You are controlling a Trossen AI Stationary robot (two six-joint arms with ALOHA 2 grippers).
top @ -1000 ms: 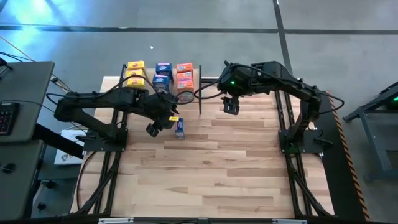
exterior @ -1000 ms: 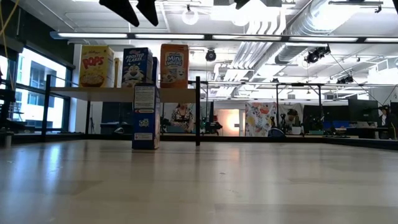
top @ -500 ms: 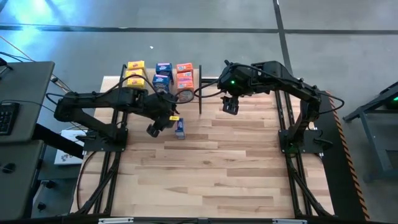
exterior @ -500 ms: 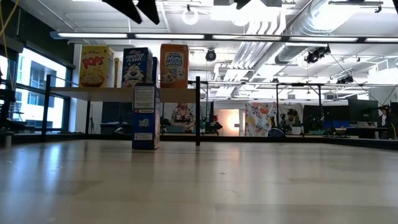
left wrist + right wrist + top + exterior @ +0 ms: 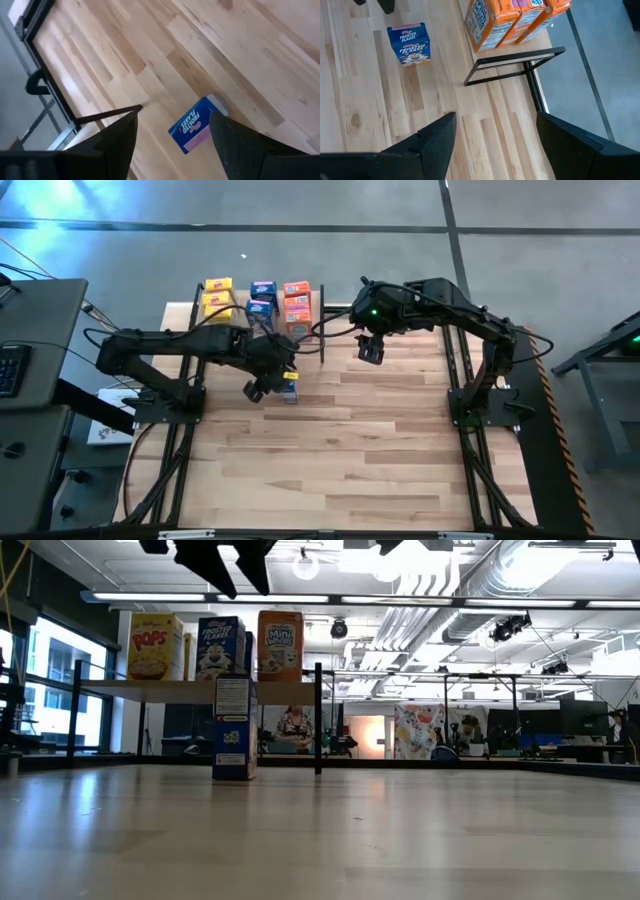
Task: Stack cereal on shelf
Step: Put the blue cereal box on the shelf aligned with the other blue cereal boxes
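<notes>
High view shows the left gripper [image 5: 262, 388] hovering with fingers spread and empty just left of a blue cereal box [image 5: 289, 386] standing upright on the table [image 5: 380, 450], near the shelf [image 5: 240, 322]. Eight boxes sit on that shelf. The right gripper [image 5: 372, 352] hangs released, right of the shelf.

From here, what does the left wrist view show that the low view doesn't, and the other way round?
Only the left wrist view shows the top face of the blue box on the table, seen between the left gripper with its open fingers.

Only the low view shows the shelf with a yellow box, another blue box and an orange box standing on it, plus the room behind.

Both show the lone blue box standing upright on the table, untouched.
</notes>
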